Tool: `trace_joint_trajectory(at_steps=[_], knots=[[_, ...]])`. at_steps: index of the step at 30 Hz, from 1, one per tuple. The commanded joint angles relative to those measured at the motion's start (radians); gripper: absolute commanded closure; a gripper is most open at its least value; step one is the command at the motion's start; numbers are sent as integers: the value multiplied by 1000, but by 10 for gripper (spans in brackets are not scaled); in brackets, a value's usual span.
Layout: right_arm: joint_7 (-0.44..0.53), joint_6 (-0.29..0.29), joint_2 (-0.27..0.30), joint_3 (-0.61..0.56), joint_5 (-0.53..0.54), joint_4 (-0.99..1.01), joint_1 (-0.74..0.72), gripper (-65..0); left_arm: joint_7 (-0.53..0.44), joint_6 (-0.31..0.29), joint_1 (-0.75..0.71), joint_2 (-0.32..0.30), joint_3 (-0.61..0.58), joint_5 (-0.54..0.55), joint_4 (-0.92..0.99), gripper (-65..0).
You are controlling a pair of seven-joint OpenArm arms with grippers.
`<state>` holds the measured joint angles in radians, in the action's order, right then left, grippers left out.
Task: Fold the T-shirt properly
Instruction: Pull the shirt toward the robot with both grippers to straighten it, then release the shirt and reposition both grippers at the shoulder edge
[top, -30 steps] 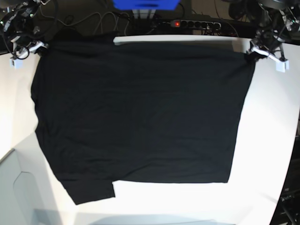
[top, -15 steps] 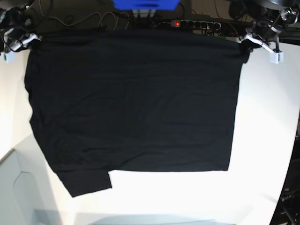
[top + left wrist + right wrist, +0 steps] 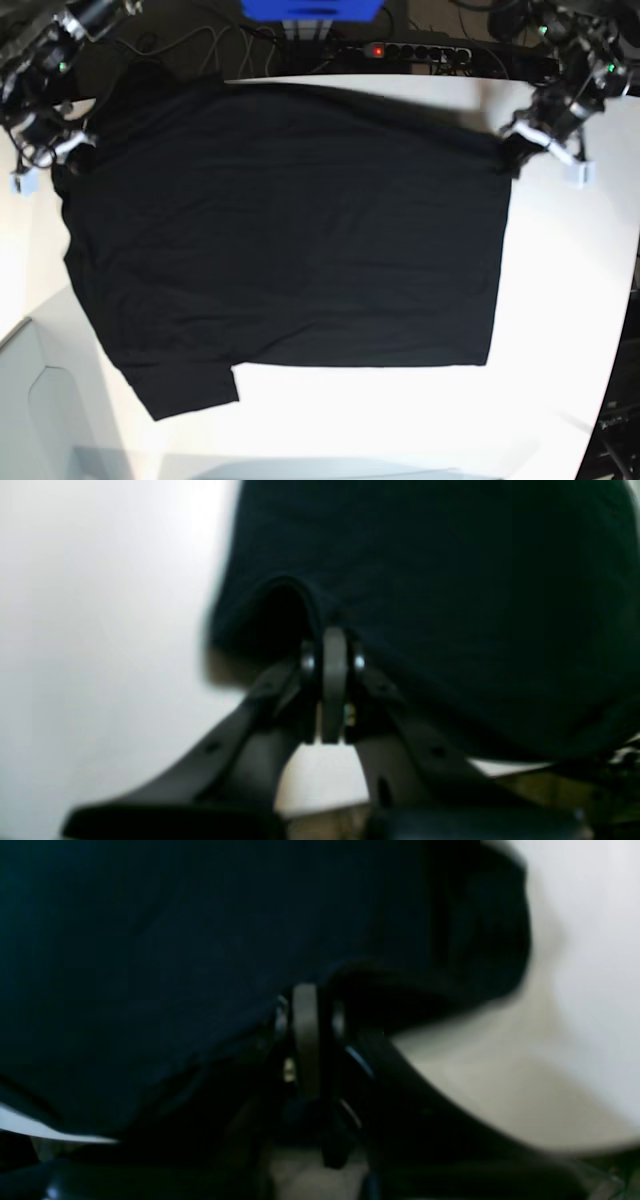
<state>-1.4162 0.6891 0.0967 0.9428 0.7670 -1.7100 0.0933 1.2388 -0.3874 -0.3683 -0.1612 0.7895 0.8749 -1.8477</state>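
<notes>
A white desk (image 3: 560,300) carries the scene, its far edge curved. Behind it lie a black power strip (image 3: 420,50) with a red lit switch, loose cables, and a blue box (image 3: 310,9) at the top edge.

The T-shirt (image 3: 290,240) lies spread across the desk, plain black side up, one short sleeve (image 3: 185,390) pointing toward the near edge.

The left gripper (image 3: 520,143), on the right of the base view, has its jaws pressed together on the shirt's far right corner; the left wrist view shows fabric bunched at the tips. The right gripper (image 3: 65,155) likewise has its jaws clamped on the far left corner of the shirt.
</notes>
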Motion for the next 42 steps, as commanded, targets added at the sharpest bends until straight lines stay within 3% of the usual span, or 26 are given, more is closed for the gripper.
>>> trace_joint_trajectory(at_steps=[1,5,12,21,27,31,36,42], knots=[[20,9,10,3,26,-15,-25,0,-20,20,15,-13,-15,2,-10,-2],[20,9,10,8,26,47,-88,0,-20,89,94,-10,-68,-1,32,-2],[31,9,56,3,26,136,-105,0,-21,143,185,-44,-43,-3,125,-2],[128,9,97,9,24,213,-123,0,-23,150,259,-56,37,-10,194,-2],[128,9,93,2,22,215,-165,0,-34,150,312,-31,-23,-155,208,-2],[156,-47,88,2,24,215,-166,0,-115,150,320,-16,-87,-251,207,-2],[216,-52,96,-49,26,282,-166,0,-204,150,320,-13,-155,-359,208,-2],[297,-53,96,-57,24,384,-166,0,-259,150,315,-10,-153,-422,208,-2]])
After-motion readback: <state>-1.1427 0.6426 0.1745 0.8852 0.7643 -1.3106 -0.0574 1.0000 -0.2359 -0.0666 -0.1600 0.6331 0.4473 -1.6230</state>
